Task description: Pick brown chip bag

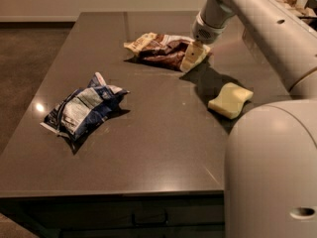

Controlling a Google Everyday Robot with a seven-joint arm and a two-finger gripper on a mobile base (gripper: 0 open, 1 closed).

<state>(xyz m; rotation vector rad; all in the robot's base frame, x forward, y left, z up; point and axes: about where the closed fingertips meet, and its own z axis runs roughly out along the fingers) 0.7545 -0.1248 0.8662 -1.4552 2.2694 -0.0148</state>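
Note:
The brown chip bag (158,50) lies flat on the far middle of the dark table (148,148), dark brown with cream-yellow ends. My gripper (193,57) hangs from the arm at the upper right and sits right at the bag's right end, low over the table. Its cream-coloured fingers (189,59) overlap the bag's right edge.
A blue-and-white chip bag (81,109) lies at the left of the table. A pale yellow sponge (230,99) lies to the right, below the gripper. My arm's large white body (272,172) fills the lower right. The table's front edge runs along the bottom.

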